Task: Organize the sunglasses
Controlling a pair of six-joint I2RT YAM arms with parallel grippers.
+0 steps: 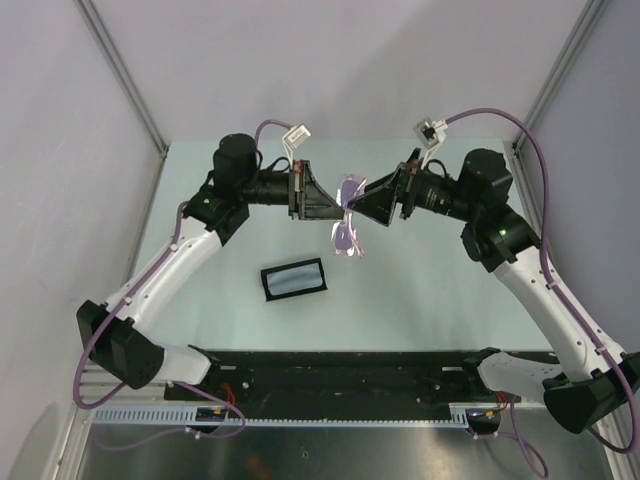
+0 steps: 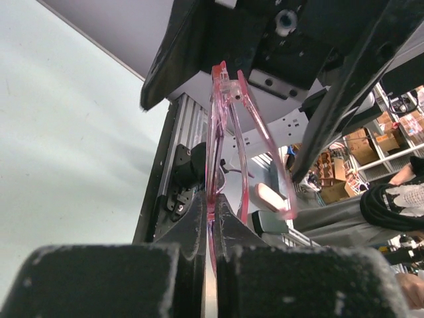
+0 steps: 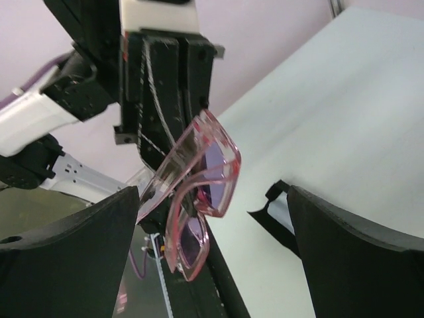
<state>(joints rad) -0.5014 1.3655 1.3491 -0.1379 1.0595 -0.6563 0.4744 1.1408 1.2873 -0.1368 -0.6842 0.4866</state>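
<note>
There was 1 pair of sunglasses (image 1: pixel 348 228), 1 black oblong case (image 1: pixel 294 279) and 2 grippers. The sunglasses were thin, glossy pink-clear plastic with purple lenses. They hung in the air above the smooth pale green table (image 1: pixel 450 290), at about 1 o'clock from the case. The left gripper (image 1: pixel 338 207) reached level toward 3 o'clock, jaws pinched tight on the frame's edge. The right gripper (image 1: pixel 366 202) faced 9 o'clock, its jaws spread wide on either side of the glasses, not touching them.
</note>
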